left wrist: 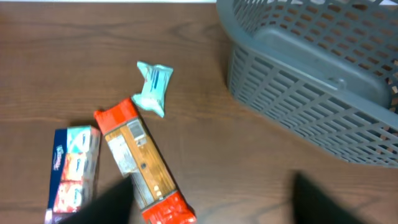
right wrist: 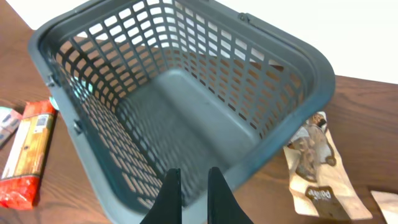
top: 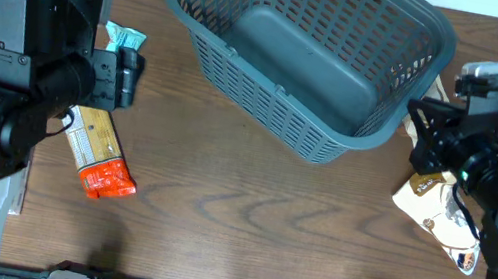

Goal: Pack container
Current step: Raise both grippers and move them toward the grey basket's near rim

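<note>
Brown wooden table (top: 244, 230) is bearing the container (top: 264, 112), sitting empty at 12 o'clock. Left gripper (left wrist: 211, 186) is hovering spread wide, grasping nothing, above the orange-ended pack (left wrist: 140, 165) at 9 o'clock. Right gripper (right wrist: 194, 180) is idling nearly closed, empty. Step: first pick apparently pending, next calling for a descent astride the pack.

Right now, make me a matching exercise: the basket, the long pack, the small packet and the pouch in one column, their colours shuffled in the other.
Things
1. basket
2. long pack
3. small packet
4. pouch

Colours
A. teal
B. beige and brown
C. dark grey
D. orange with red ends

Pairs: 1-C, 2-D, 3-A, 4-B
</note>
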